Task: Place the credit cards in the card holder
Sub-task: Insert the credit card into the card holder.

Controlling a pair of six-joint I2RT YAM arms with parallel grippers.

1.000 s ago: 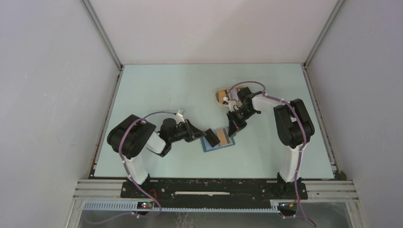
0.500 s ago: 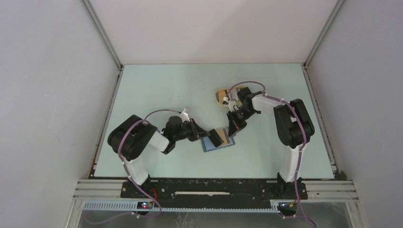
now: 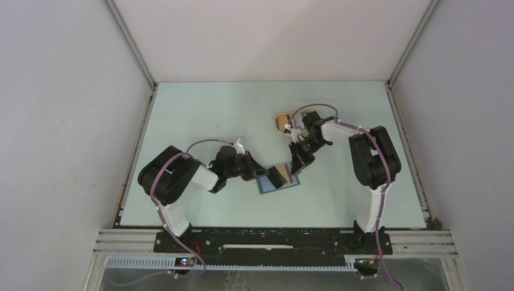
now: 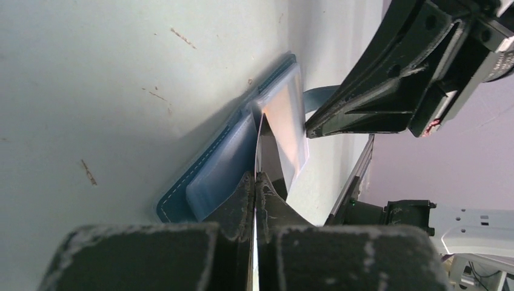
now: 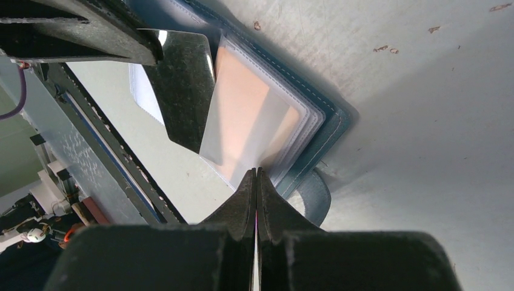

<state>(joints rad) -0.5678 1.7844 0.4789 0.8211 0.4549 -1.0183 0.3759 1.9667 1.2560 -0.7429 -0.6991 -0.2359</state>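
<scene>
The teal-blue card holder (image 3: 267,187) lies open on the table between my arms, and it also shows in the left wrist view (image 4: 206,176). My left gripper (image 3: 262,174) is shut on a dark credit card (image 5: 182,85), held on edge with its far end at the holder's clear sleeves. The card is nearly edge-on in the left wrist view (image 4: 271,160). My right gripper (image 3: 296,168) is shut on the corner of a clear sleeve (image 5: 248,115) and holds it lifted. The holder's snap tab (image 5: 312,194) lies beside the right fingers.
A tan oval tray (image 3: 282,119) stands behind the right gripper, partly hidden by the right arm. Both grippers are close together over the holder, with the right fingers (image 4: 363,103) just beyond the card. White walls enclose the table.
My left gripper has moved right toward the holder with the dark card, bringing the card's end up to the lifted sleeve. The right gripper has not moved.
</scene>
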